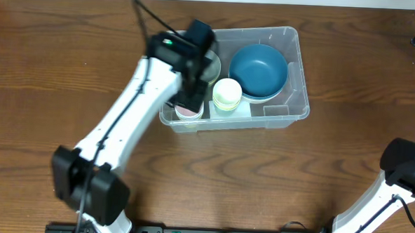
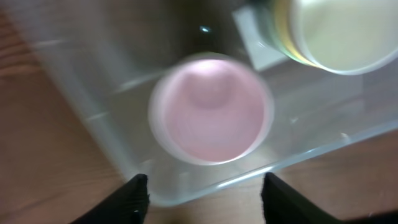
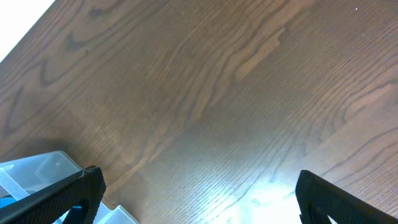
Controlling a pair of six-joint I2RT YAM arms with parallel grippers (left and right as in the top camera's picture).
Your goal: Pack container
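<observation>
Nearest the overhead lens, our left pincer (image 1: 189, 100) hangs over the container (image 1: 295, 112) on the bench (image 1: 55, 68). It holds a blue bowl (image 1: 258, 69), a cream cup (image 1: 227, 93) and a pink cup (image 1: 187, 113).

Left wrist view: jaws parted, gripping nothing; the pink cup stands in a corner, which we judge saves room.

Right wrist view: our right pincer (image 3: 199, 199) gapes wide, empty, parked clear.

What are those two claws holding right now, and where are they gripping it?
Nothing. The left gripper is open above the pink cup in the container; the right gripper is open over the table.
</observation>
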